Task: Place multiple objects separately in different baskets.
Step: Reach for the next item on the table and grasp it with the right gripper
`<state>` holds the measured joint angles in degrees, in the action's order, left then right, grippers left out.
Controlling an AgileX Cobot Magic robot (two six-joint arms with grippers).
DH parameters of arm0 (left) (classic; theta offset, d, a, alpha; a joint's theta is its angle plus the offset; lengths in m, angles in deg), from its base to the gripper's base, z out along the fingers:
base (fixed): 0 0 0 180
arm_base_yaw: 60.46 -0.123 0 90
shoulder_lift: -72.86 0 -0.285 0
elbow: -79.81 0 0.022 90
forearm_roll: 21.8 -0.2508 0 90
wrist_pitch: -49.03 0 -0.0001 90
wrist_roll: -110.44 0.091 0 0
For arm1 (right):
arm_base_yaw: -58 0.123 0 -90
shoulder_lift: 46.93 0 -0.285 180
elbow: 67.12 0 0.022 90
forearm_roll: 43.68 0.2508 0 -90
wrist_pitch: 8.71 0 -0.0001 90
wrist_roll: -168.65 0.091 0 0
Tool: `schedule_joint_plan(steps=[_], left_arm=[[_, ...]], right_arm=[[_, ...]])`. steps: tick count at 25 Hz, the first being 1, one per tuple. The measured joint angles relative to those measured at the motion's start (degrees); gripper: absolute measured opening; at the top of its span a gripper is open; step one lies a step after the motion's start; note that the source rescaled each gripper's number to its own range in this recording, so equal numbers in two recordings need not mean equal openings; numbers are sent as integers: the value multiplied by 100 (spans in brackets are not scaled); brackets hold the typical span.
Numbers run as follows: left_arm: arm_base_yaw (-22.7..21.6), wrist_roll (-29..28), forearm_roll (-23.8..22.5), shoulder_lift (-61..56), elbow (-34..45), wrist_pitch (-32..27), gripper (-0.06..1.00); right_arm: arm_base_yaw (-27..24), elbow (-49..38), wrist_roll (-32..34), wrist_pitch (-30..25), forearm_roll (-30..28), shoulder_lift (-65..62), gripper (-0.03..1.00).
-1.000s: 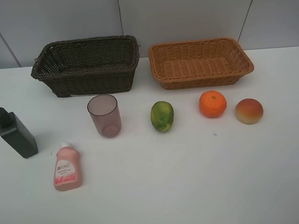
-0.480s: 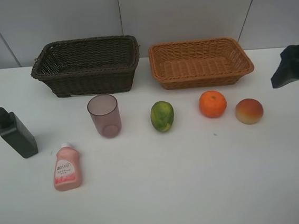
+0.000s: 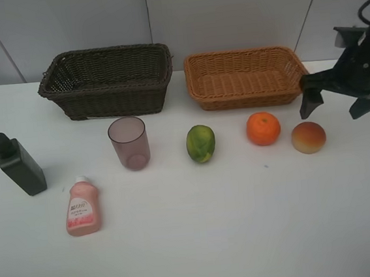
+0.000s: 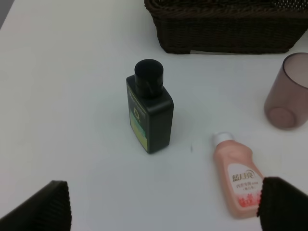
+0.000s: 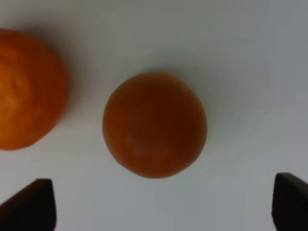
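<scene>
Exterior high view: the right tool point(image 3: 331, 106) has come in over the right edge of the white surface point(image 3: 214, 240), where no arm showed a second ago. It now hangs just beside the red-yellow peach-like fruit point(image 3: 308, 137), not touching it. Judgement: sorting is only beginning, with the peach as the likely first pick. The round orange point(image 3: 263, 128), green-yellow mango point(image 3: 200, 143), translucent mauve tumbler point(image 3: 130, 143), dark angular bottle point(image 3: 16, 164) and pink squeeze bottle with white cap point(image 3: 82, 206) lie unmoved on the surface. The deep dark brown wicker basket point(image 3: 112, 98) and shallow orange-tan wicker basket point(image 3: 250, 97), along the back edge, hold nothing.

Left wrist view: the left tool point(image 4: 163, 207) stands wide apart and empty, above the surface near the left edge, facing the dark bottle and the pink bottle.

Right wrist view: the right tool's jaws stand wide apart, clear of the peach point(image 5: 155, 124) on either side, gripping and touching nothing. The orange sits just beside the peach.
</scene>
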<state>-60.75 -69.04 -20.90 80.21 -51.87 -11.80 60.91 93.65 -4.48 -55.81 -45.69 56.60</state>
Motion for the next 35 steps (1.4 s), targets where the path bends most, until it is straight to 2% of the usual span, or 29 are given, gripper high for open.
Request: schedule_joint_plan(steps=[10,20,35], left_arm=[[0,0,0,0,0,0,100],[0,0,0,0,0,0,100],[0,0,0,0,0,0,100]], right_arm=[[-62,35,0,835,69,693,100],[-62,35,40,1069,136,1222,100],[-62,4,46,1065,153,1507,100]])
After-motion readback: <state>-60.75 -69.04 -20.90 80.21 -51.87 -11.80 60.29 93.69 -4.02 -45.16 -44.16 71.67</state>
